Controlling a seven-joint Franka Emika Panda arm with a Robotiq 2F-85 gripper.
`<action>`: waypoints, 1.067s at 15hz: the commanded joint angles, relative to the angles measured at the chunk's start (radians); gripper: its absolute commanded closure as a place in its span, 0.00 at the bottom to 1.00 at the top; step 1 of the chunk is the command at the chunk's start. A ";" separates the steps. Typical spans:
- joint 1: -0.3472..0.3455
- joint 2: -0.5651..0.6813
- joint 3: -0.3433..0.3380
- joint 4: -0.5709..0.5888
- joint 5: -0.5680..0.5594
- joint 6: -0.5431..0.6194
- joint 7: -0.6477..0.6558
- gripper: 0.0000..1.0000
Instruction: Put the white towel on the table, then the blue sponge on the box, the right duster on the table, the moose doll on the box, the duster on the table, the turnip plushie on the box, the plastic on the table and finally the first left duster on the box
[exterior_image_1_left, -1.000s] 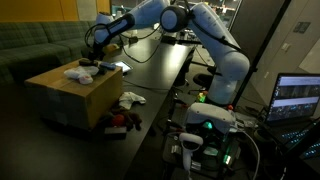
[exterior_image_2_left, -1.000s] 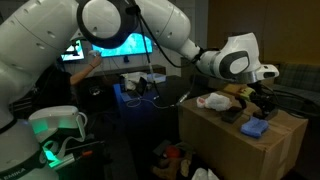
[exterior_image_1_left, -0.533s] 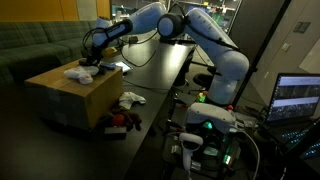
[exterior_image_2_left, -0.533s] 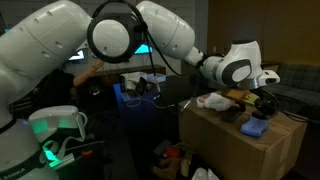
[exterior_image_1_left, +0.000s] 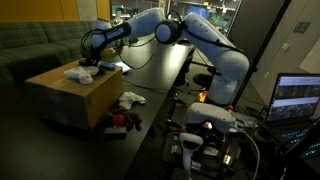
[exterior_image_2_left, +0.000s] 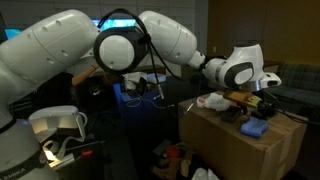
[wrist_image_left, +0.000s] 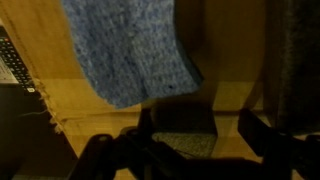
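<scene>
The tan cardboard box (exterior_image_1_left: 62, 95) (exterior_image_2_left: 240, 145) stands on the long black table (exterior_image_1_left: 160, 65). On its top lie the white towel (exterior_image_1_left: 77, 72) (exterior_image_2_left: 212, 100) and the blue sponge (exterior_image_2_left: 254, 128). In the wrist view the blue sponge (wrist_image_left: 130, 50) fills the upper part, lying on the box top (wrist_image_left: 230, 50). My gripper (exterior_image_1_left: 89, 62) (exterior_image_2_left: 264, 102) (wrist_image_left: 200, 124) hangs low over the box top, open. Its jaws stand wide on either side of a small grey speckled pad (wrist_image_left: 188, 143) and do not touch it. I cannot make out the moose doll.
Some dark things (exterior_image_2_left: 232, 113) lie on the box between towel and sponge. A white soft thing (exterior_image_1_left: 131, 99) and a reddish heap (exterior_image_1_left: 119, 121) lie low beside the box. A dark upright shape (wrist_image_left: 296, 60) stands at the wrist view's right edge. Monitors glow behind.
The arm has swung its elbow round, and the gripper has sunk a little toward the box top. The towel and the sponge have not moved.
</scene>
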 joint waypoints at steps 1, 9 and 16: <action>-0.001 0.048 -0.002 0.103 0.019 -0.056 -0.019 0.41; 0.004 -0.045 -0.024 0.025 0.007 -0.028 -0.001 0.69; 0.006 -0.255 -0.060 -0.216 -0.004 0.004 0.029 0.69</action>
